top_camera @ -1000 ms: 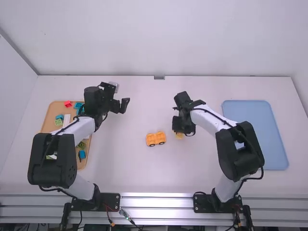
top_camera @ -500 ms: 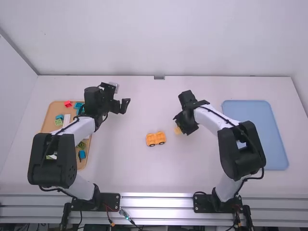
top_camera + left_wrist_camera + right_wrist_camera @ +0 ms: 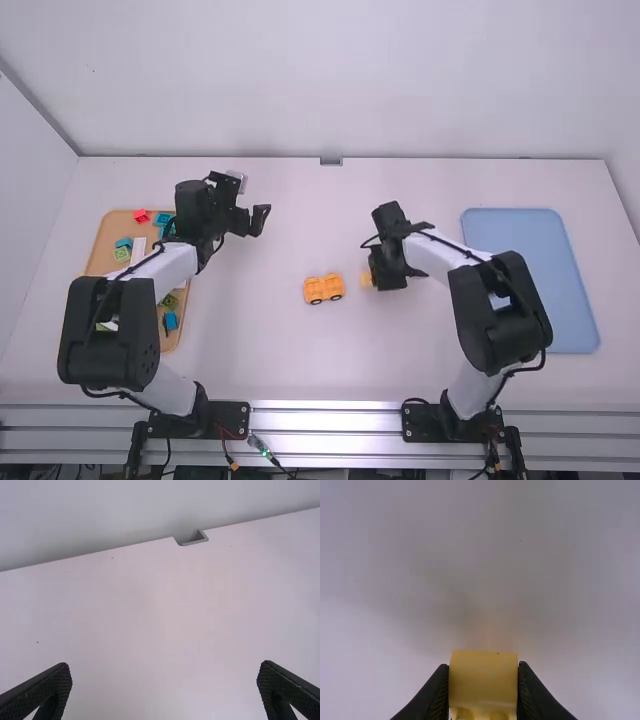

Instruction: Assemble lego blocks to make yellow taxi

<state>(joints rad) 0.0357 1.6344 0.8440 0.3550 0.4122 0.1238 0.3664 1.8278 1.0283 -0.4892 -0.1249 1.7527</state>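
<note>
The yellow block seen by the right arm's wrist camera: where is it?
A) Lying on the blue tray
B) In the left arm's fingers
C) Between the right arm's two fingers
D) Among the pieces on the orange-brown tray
C: the right wrist view shows the yellow block with a black finger of the right gripper pressed against either side.

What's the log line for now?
right gripper: shut on yellow block | left gripper: open, idle | orange car: on table, beside right gripper
</note>
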